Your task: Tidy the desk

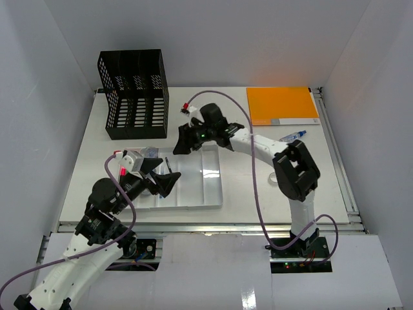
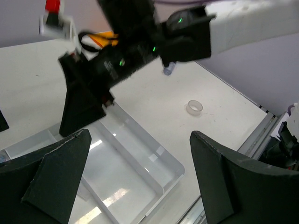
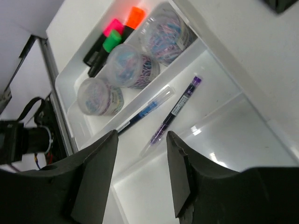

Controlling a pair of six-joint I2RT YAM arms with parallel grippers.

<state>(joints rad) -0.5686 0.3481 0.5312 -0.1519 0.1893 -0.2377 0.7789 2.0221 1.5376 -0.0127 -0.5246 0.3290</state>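
Observation:
The white desk [image 1: 329,168] carries a white compartmented tray [image 1: 210,184] at its front middle. My right gripper [image 3: 141,140] hangs open over the tray [image 3: 210,163], with nothing between its fingers. Below it, in the middle compartment, lie a purple pen [image 3: 180,108] and a blue pen [image 3: 145,111], side by side. My left gripper [image 2: 140,140] stands wide open and empty above the tray's near corner [image 2: 140,154]. In the top view the right gripper [image 1: 182,143] is over the tray's far edge and the left gripper [image 1: 164,181] over its left half.
The tray's end compartment holds three clear tubs of coloured clips [image 3: 128,65] and orange [image 3: 135,14], pink [image 3: 112,25] and green [image 3: 111,42] highlighters. A black file rack [image 1: 133,95] stands at the back left, an orange notebook [image 1: 282,104] at the back right, with a small blue-capped bottle near it. A small clear ring [image 2: 195,106] lies on the desk.

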